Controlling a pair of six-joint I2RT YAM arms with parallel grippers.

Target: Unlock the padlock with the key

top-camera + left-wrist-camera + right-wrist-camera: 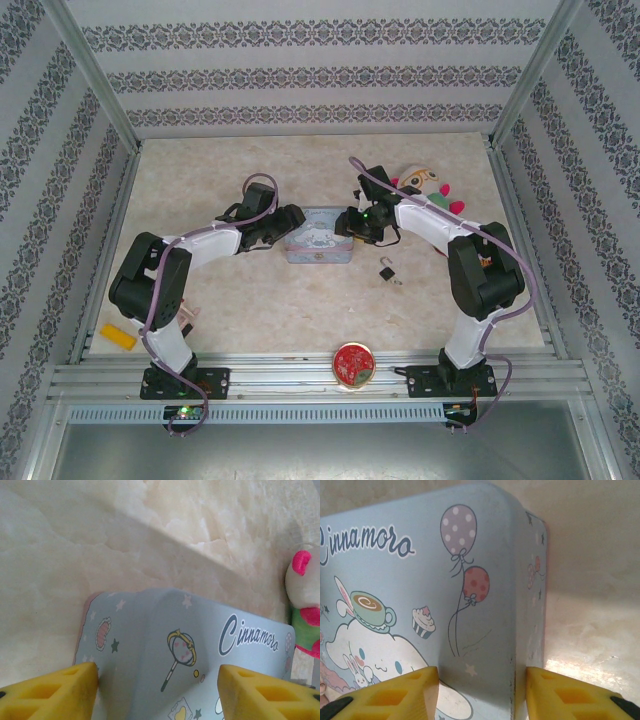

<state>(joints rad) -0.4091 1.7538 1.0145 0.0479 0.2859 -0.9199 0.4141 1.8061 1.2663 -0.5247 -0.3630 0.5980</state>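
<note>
1. Dark-bodied padlock (388,271) lies in the open on the pale marbled surface (270,300), near the right front corner of a light-blue tin (318,236), as seen from overhead.
2. Its silvery shackle points away from the arm bases and its body toward them. The long axis therefore runs roughly far to near, slightly tilted.
3. A tiny greyish speck touching the body's near-right corner is probably the key (397,281). It is too small to be sure of, or to tell whether it sits in the keyhole.
4. Right claw (352,222) hangs at the tin's right end, and the padlock lies nearward and a little to its right.
5. Left claw (284,224) hangs at the tin's left end with the tin between it and the padlock, so the right arm is nearer.
6. Right wrist view: the claw is spread and pinches nothing. One of its yellow fingers (395,697) is over the lid and the other is past the tin's side wall.
7. Left wrist view: that claw is also spread over the lid and holds nothing. A pink and green plush toy (302,605) sits at the right edge.
8. The overhead view gives the padlock's place and heading. The wrist views give the finger gaps up close.
</note>
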